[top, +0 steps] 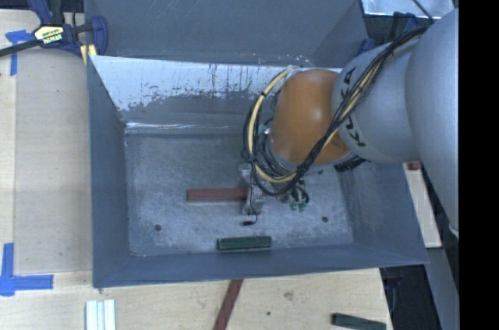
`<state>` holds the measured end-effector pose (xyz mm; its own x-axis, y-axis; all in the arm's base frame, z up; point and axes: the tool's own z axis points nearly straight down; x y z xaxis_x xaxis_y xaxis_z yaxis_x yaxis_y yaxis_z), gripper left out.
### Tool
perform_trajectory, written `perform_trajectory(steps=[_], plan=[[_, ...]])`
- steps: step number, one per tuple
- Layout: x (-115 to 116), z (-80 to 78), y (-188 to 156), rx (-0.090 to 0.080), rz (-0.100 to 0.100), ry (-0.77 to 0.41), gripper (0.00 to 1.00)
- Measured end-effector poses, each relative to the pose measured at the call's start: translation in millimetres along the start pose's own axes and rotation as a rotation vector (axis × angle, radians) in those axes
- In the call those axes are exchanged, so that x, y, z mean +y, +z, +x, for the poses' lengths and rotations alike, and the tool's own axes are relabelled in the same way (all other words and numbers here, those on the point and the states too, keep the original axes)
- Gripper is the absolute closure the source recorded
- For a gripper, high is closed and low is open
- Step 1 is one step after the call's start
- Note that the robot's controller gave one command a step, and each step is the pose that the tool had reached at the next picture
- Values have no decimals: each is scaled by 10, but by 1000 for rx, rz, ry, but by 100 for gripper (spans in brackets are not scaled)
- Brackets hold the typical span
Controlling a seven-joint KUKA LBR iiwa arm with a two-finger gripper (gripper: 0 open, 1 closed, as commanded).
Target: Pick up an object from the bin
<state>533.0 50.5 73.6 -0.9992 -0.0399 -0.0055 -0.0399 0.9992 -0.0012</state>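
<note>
A flat reddish-brown bar (215, 196) lies on the bin floor left of centre, its long side running left to right. My gripper (251, 204) is down at the bar's right end, under the orange cover, low over the floor. A dark green-black bar (244, 243) lies near the bin's front wall, just below the gripper and apart from it.
The arm with its orange cover and cable loops covers the back right part of the bin, hiding the floor there. The left part of the floor holds only a few small specks.
</note>
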Motion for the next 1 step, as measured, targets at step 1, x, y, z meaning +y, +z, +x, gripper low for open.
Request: perform_trajectory(steps=[1], plan=[[-48,-130,-1870,-4,-1,-25,100]])
